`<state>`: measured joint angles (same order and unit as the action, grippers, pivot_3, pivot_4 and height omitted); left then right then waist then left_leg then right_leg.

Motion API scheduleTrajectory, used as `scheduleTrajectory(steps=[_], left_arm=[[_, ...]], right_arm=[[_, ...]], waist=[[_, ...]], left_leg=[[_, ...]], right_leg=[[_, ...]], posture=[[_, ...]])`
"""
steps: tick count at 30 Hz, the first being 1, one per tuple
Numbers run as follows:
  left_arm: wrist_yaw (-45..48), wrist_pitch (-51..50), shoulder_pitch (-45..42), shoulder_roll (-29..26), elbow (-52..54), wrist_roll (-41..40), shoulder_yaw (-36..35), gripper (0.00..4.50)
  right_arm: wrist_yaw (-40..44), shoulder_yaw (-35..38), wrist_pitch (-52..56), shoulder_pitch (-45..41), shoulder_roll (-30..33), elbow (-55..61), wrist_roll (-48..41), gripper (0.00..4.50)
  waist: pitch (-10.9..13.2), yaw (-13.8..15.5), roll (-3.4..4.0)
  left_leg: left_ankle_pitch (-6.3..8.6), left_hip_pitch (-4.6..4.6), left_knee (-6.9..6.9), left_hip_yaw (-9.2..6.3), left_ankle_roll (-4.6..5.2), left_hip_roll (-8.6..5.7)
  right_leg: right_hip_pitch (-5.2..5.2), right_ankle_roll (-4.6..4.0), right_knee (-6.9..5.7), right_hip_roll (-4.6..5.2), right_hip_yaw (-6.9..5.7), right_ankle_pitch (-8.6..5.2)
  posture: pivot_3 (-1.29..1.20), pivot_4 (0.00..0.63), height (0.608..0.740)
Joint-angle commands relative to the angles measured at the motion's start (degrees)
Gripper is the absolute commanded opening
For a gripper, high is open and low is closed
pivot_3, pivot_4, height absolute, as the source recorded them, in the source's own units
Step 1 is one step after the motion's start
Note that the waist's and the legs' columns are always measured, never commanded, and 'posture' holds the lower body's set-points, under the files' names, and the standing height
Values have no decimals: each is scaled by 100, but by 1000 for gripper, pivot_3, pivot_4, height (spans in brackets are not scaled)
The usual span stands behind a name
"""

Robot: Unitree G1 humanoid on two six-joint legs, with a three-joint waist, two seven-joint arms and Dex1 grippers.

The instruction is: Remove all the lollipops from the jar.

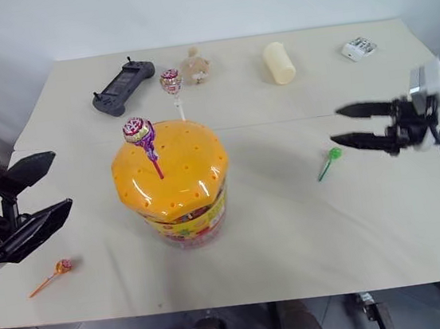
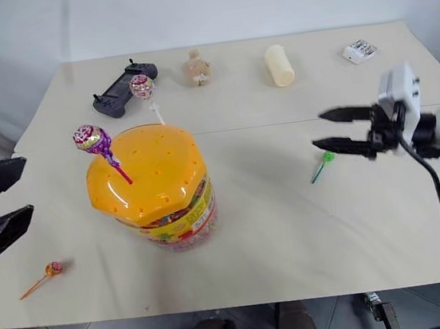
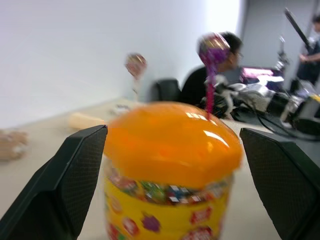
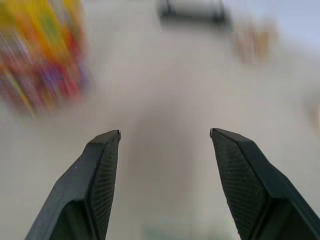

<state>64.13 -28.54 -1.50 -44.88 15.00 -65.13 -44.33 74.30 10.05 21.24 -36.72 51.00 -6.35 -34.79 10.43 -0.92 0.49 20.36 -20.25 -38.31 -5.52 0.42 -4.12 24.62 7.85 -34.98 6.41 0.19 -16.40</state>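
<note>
My right gripper hangs released and empty at mid-right, the green lollipop lying just below-left of it. My left gripper gapes at left; the jar sits centre, the purple lollipop planted in its lid.

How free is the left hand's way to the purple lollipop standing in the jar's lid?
Probably free. The left hand is open, empty and faces the jar, with bare table between them. The purple lollipop stands clear above the orange lid, with the pinkish one well behind it.
</note>
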Motion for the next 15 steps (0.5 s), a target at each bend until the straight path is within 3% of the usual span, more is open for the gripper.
scheduleTrajectory(steps=[1, 6, 15], left_arm=[[-121, -12, 110, 74, 68, -184, -247, 4500], [-144, -18, 235, 151, 121, -195, -228, 4500], [-225, 14, 370, 276, 307, -258, -207, 4500]], right_arm=[[-455, -273, 696, -728, -673, 697, -595, 2981], [-1238, -803, 1510, -1725, -1789, 973, -771, 2981], [-2032, -1356, 2188, -2565, -2952, 871, -676, 2981]], waist=[[0, -6, 0], [0, -61, 0], [-5, -76, -8]], left_leg=[[0, -1, 1, -2, 0, -2], [-1, -10, -2, -12, 0, -5], [0, -17, -3, -25, 4, -16]], right_leg=[[0, 0, -1, 1, 2, 0], [6, -1, -18, 5, 1, 0], [12, -4, -25, 8, -7, 2]], posture=[[0, 150, 740], [0, 150, 740], [0, 150, 740]])
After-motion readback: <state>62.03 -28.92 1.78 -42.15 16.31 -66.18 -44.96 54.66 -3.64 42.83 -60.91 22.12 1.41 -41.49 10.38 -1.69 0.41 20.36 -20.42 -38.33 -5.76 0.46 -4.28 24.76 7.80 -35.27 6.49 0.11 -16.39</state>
